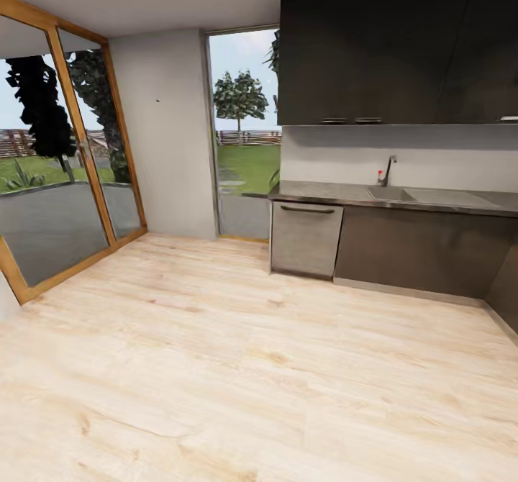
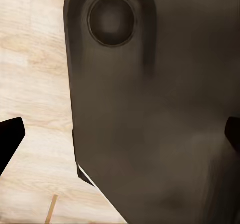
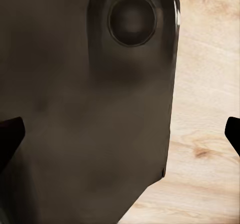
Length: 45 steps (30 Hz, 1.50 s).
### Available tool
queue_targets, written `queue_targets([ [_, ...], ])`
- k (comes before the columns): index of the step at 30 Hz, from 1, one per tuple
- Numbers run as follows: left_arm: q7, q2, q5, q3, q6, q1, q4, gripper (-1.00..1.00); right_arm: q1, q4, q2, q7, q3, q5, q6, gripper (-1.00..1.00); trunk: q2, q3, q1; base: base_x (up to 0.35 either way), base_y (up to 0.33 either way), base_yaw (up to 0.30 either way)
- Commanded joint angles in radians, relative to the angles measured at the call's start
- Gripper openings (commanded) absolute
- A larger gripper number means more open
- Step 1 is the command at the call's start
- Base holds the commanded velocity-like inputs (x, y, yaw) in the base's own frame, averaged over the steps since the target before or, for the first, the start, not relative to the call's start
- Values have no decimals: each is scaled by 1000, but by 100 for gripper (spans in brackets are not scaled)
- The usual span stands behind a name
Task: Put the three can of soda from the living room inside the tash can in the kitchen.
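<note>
We face the kitchen (image 1: 388, 201) with both end effectors spread open and empty over pale floor (image 1: 216, 367), expecting light, slick, dentable soda cans best gripped mid-body, wherever they lie.

Left tool (image 2: 120, 134) and right tool (image 3: 120, 131) spread wide (nothing held).

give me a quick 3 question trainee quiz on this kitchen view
1. True or false: the dishwasher stands at the left end of the lower cabinets.
2. What lies past the wood-framed glass doors? A) a garage B) a lawn with trees C) a hallway
3. Fill in: the tap stands behind the ____.

Key: 1 true; 2 B; 3 sink. In each wrist view the pincer's two dark fingertips sit far apart, with nothing between them.
</note>
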State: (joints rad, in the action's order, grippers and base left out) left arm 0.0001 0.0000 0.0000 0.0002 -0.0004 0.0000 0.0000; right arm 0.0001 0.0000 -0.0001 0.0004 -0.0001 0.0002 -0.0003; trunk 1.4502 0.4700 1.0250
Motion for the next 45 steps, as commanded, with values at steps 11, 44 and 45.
queue_targets([
  [11,1,21,0,3,-4,-5,-7,100,0,0,-8,5,1,3,-2,100,0,0,0,0,0,0],
  [44,2,-12,2,4,-4,-3,-14,100,3,-2,3,-23,5,5,0,100,0,17,0,32,-123,100],
  [45,2,-12,2,4,-4,-3,-15,100,3,-2,3,-23,5,5,0,100,0,19,0,86,-287,215],
])
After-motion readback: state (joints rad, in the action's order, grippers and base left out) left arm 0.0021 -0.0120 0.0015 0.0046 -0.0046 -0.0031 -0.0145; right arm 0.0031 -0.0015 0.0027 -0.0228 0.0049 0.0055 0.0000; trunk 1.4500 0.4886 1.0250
